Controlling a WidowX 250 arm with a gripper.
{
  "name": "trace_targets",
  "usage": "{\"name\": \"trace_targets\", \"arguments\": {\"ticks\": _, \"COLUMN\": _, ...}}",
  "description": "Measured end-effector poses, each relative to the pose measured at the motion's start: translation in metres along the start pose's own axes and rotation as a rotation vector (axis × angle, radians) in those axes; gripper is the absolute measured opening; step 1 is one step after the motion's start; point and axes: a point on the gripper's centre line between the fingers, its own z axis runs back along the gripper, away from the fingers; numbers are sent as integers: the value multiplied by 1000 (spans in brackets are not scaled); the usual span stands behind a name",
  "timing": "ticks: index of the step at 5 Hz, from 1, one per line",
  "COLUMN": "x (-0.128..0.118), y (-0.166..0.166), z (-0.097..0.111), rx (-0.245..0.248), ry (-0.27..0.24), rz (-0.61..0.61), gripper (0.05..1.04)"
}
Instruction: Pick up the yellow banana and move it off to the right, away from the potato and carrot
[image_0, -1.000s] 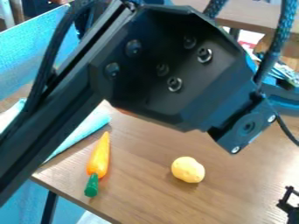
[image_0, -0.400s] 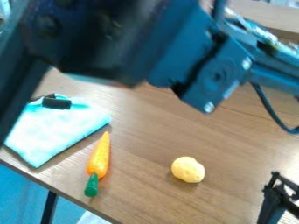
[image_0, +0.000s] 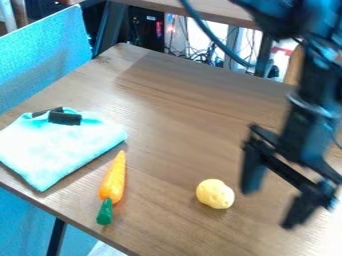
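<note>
Gripper: black, two fingers, right side of view, over the table; somewhat blurred.
Gripper state: wide, the two fingers spread well apart.
Arm: dark, comes in from the top right, runs down to the gripper; partly cut off by the right edge of view.
Potato: yellow, roundish and a bit lumpy, on the table, lower middle of view; nearest thing to the gripper, to the left of its fingers in view, apart from them in view.
Carrot: orange with a green end, lying on the table left of the potato, well apart from it; orange tip points up the view, green end points down, toward the near table edge.
Cloth: light blue, laid flat in a rough four-sided shape, left part of table; its right corner is near the carrot tip.
Black piece: small, dark, at the far edge of the cloth; exact kind can't tell.
Table: brown wood-grain top, slanted across view, holds potato, carrot and cloth.
Table leg: black, below the near left edge.
Blue panel: upper left, alongside the table.
Second table: brown top, along the top of view.
Cables: dark tangle beyond the far table edge, under the second table.
</note>
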Motion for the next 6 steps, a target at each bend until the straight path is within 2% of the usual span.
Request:
{"name": "trace_targets", "arguments": {"ticks": 1, "x": -25, "y": 36, "z": 11, "rx": 2, "ry": -25, "rz": 90, "gripper": 1001}}
{"name": "trace_targets", "arguments": {"ticks": 2, "x": -41, "y": 70, "z": 9, "rx": 67, "ry": -14, "rz": 54, "gripper": 1001}}
{"name": "trace_targets", "arguments": {"ticks": 3, "x": -56, "y": 99, "z": 12, "rx": 152, "ry": -45, "rz": 58, "gripper": 1001}}
{"name": "trace_targets", "arguments": {"ticks": 4, "x": -62, "y": 130, "z": 10, "rx": 159, "ry": -39, "rz": 27, "gripper": 1001}}
{"name": "trace_targets", "arguments": {"ticks": 5, "x": -80, "y": 166, "z": -12, "rx": 144, "ry": -49, "rz": 39, "gripper": 1001}}
{"name": "trace_targets", "arguments": {"ticks": 6, "x": -99, "y": 198, "z": -21, "rx": 105, "ry": -71, "rz": 76, "gripper": 1001}}
